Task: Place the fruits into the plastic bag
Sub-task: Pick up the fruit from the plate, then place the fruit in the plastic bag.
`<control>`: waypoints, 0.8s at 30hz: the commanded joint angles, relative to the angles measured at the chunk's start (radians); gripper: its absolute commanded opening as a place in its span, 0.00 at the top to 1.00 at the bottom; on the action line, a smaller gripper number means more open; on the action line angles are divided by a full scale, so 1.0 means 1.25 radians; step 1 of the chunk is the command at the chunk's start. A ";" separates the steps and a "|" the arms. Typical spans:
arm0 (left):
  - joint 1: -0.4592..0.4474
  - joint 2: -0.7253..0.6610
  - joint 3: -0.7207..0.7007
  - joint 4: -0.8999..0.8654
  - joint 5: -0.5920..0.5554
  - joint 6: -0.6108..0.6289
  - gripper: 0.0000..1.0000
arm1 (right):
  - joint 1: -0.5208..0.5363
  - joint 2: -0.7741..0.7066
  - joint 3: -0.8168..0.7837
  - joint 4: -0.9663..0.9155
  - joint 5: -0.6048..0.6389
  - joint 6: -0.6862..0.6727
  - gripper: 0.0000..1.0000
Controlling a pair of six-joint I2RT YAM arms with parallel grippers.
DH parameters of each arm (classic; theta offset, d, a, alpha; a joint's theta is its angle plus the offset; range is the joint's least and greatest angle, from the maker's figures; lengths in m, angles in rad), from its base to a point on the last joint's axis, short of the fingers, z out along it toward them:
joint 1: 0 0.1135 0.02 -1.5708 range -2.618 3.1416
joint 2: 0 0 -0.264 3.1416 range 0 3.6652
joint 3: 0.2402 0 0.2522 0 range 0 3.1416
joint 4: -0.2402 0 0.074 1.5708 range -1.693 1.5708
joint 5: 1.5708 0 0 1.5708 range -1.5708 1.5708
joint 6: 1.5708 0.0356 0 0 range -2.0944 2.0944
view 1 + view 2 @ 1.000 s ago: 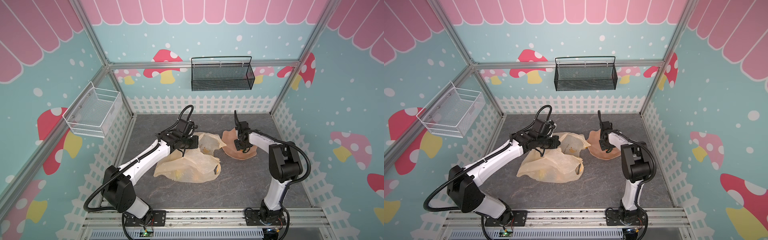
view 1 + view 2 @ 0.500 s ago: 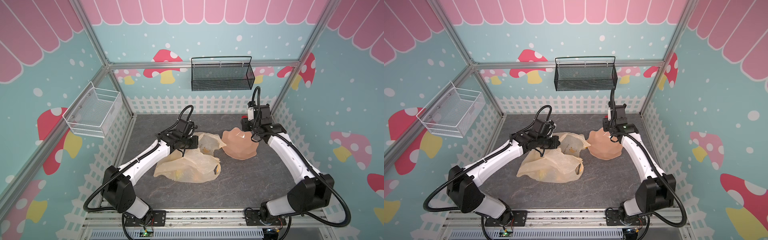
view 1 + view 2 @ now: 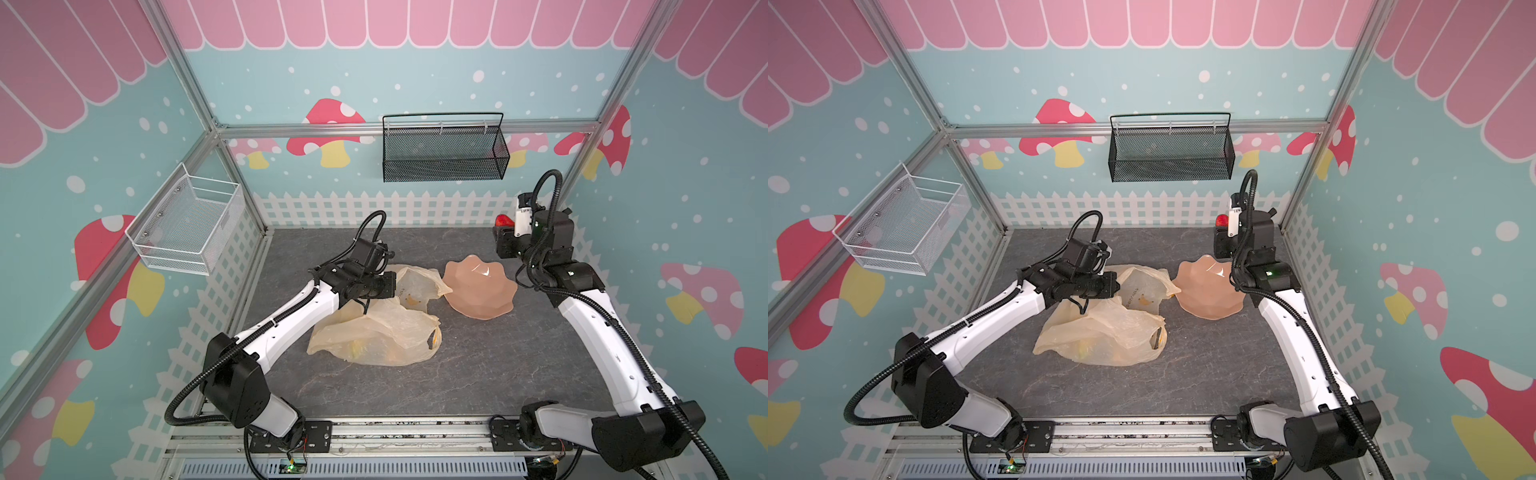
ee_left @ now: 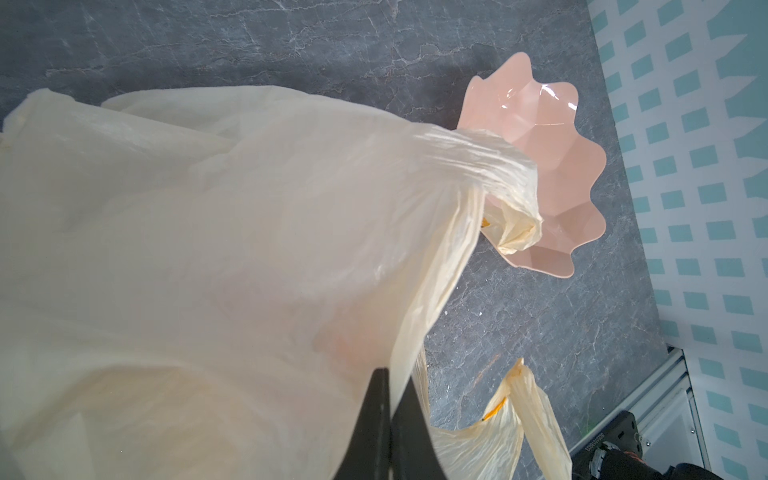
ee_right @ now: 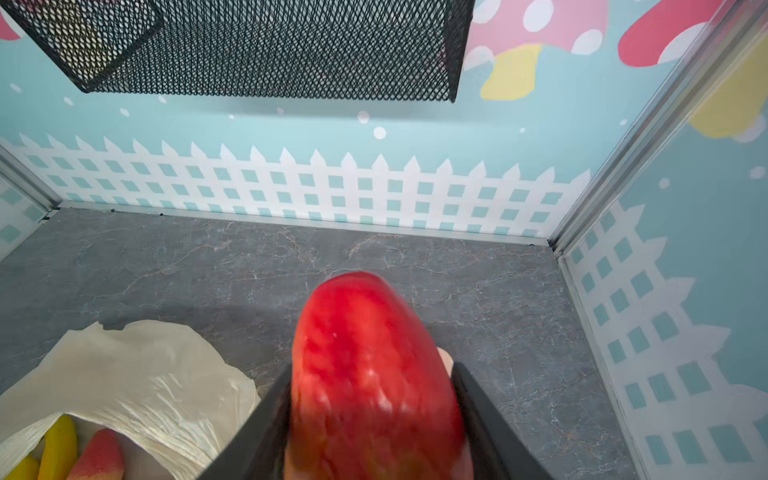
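**Last fruit in the air.** The right end effector (image 3: 503, 227) grasps a red fruit (image 5: 370, 365) between its jaws, raised over the back right corner of the surface (image 3: 478, 374) and well apart from the bag (image 3: 382, 332). The left end effector (image 4: 390, 409) is clenched on a pinch of the bag's rim, holding the mouth up near the middle of the surface, slightly left.

Inside the mouth the right wrist view shows yellow bananas (image 5: 60, 444) and a pinkish fruit (image 5: 97, 455). The bowl (image 3: 480, 291), just beside the bag toward the back right, shows no fruit, and none lies loose on the surface. The job therefore looks nearly done. What seems left is to carry the red fruit across and drop it through the opening.

The bag is thin, crinkly, translucent cream film, slumped in soft folds, with one handle twisted like a rope. The bowl is smooth, glossy pink plastic with a scalloped rim. The red fruit is rounded, mottled and slightly shiny, and the surface is matte grey with pale veins.
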 commanded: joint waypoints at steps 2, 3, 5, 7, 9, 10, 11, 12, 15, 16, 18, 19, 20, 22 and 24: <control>-0.004 -0.010 0.011 -0.006 0.004 0.003 1.00 | -0.005 -0.022 -0.023 0.022 -0.086 0.032 0.52; -0.003 -0.010 0.010 -0.005 0.003 0.003 1.00 | -0.005 -0.023 -0.029 0.029 -0.114 0.041 0.52; -0.004 -0.011 0.009 -0.006 0.001 0.003 1.00 | -0.005 -0.028 -0.051 0.063 -0.196 0.071 0.52; -0.004 -0.011 0.009 -0.005 0.002 0.002 1.00 | -0.004 -0.032 -0.082 0.105 -0.299 0.103 0.52; -0.004 -0.011 0.009 -0.005 0.001 0.002 1.00 | -0.005 -0.030 -0.111 0.159 -0.393 0.146 0.52; -0.004 -0.011 0.009 -0.005 0.000 0.002 1.00 | -0.004 -0.027 -0.129 0.191 -0.444 0.169 0.52; -0.003 -0.013 0.009 -0.005 -0.001 0.002 1.00 | -0.005 -0.020 -0.141 0.217 -0.491 0.188 0.53; -0.004 -0.013 0.009 -0.005 -0.002 0.003 1.00 | -0.004 -0.013 -0.146 0.231 -0.524 0.199 0.55; -0.004 -0.016 0.009 -0.007 -0.004 0.004 1.00 | -0.005 -0.007 -0.158 0.235 -0.544 0.207 0.56; -0.004 -0.017 0.008 -0.007 -0.006 0.005 1.00 | -0.005 -0.006 -0.162 0.235 -0.548 0.206 0.56; -0.004 -0.017 0.006 -0.007 -0.007 0.004 1.00 | -0.005 -0.002 -0.168 0.231 -0.565 0.207 0.56; -0.003 -0.016 0.006 -0.007 -0.006 0.004 1.00 | -0.003 0.001 -0.176 0.234 -0.576 0.212 0.56; -0.004 -0.015 0.006 -0.006 -0.007 0.003 1.00 | -0.003 0.005 -0.187 0.242 -0.591 0.219 0.56; -0.004 -0.013 0.009 -0.007 -0.007 0.003 1.00 | 0.000 0.009 -0.217 0.267 -0.620 0.239 0.57; -0.004 -0.010 0.013 -0.007 -0.006 0.003 1.00 | 0.010 0.010 -0.242 0.280 -0.626 0.252 0.57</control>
